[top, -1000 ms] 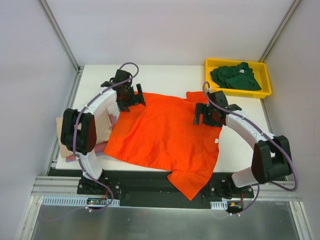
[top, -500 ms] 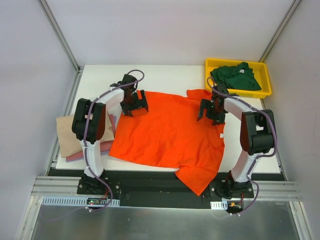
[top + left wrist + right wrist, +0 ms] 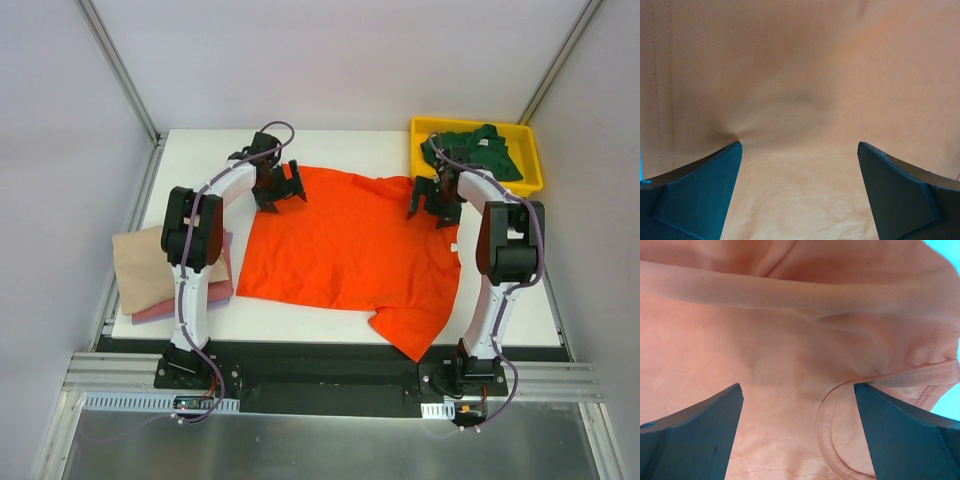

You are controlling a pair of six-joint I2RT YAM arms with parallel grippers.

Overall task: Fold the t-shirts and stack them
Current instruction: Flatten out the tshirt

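The bright orange-red t-shirt (image 3: 350,250) lies spread flat on the white table, one corner hanging over the near edge. My left gripper (image 3: 280,190) is open at its far left edge, jaws wide over the cloth (image 3: 790,75). My right gripper (image 3: 430,205) is open at its far right edge, jaws wide over cloth and the collar seam (image 3: 827,440). Neither pinches the cloth. The dark green t-shirt (image 3: 470,150) lies crumpled in the yellow tray (image 3: 530,185). The tan t-shirt (image 3: 150,265) lies folded on the pink one (image 3: 170,308) at the table's left edge.
The yellow tray stands at the far right corner, close behind my right gripper. White walls and metal frame posts surround the table. Bare table shows along the far edge (image 3: 340,145) and at the right of the orange shirt (image 3: 500,300).
Both arms have stretched toward the far side and the orange shirt has slid with them, away from the near edge. It now lies flatter and further back.
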